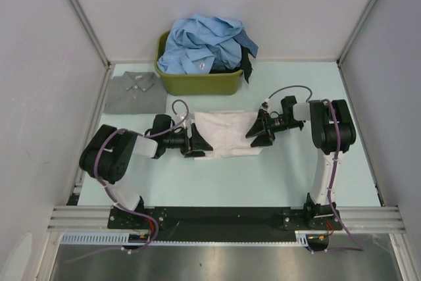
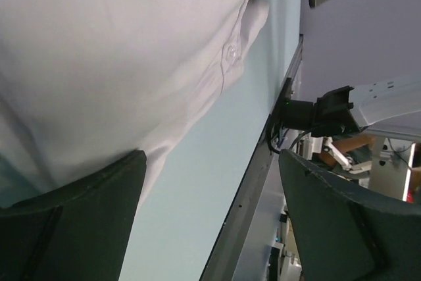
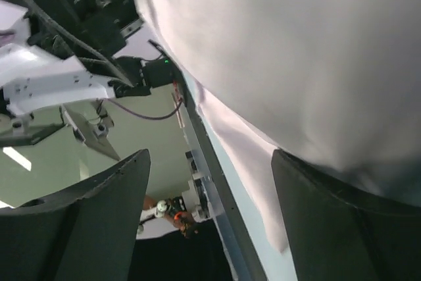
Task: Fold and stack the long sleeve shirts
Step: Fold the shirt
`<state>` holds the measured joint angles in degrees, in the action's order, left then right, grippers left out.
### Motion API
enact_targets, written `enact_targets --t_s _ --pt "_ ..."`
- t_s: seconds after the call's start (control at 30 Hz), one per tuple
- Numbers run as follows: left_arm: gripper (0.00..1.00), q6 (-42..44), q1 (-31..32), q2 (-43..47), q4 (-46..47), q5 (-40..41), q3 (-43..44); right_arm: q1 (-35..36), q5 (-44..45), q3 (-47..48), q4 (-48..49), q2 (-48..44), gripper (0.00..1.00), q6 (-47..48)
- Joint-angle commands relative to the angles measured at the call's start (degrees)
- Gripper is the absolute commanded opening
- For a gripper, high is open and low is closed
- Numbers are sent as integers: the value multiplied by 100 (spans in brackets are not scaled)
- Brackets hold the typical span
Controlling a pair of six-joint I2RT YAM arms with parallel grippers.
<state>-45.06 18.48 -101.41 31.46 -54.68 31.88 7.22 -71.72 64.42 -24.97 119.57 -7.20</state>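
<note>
Where the overhead view centres, the white shirt [image 1: 223, 135] lies partly folded on the counter [image 1: 296, 176], the left claw [image 1: 198, 143] at its left edge, the right claw [image 1: 258, 131] at its right; a grey shirt [image 1: 135, 92] lies upper left, and light blue shirts [image 1: 204, 44] heap the olive tub [image 1: 197, 83]. Left wrist view: its fingers [image 2: 79, 222] gape, white cloth upper left. Right wrist view: fingers equally spread, cloth upper right.

- 1 white shirt [image 1: 227, 133], plain, centre.
- Several light blue shirts [image 1: 204, 44], upper centre.
- 1 grey shirt [image 1: 135, 92], upper left.
- 1 olive-green tub [image 1: 197, 83].
- Pale mint bench [image 1: 230, 182].
</note>
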Motion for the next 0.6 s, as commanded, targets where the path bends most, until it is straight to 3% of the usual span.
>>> enact_targets --t_s 0.0,0.13,0.17,0.23,0.37,0.43,0.57 --pt "89 1147 -64 892 -1485 248 -174 -135 1459 666 -1624 -424 76 992" --pt "88 1280 6 1518 -1355 168 379 234 1627 993 -758 -1206 61 257" --pt "88 1263 59 1466 -1301 237 511 331 1566 950 -24 -1286 59 -15" --pt "88 1131 261 1230 -890 299 872 638 1328 809 744 -1191 55 -1026" --pt "86 631 279 20 -650 843 1250 895 1309 765 1572 -401 53 -1714" --pt "87 402 95 -360 -773 1142 1294 886 1661 948 1522 170 53 -1470" --pt "87 786 -99 -653 -1142 1013 1260 868 2460 1686 134 734 51 -311"
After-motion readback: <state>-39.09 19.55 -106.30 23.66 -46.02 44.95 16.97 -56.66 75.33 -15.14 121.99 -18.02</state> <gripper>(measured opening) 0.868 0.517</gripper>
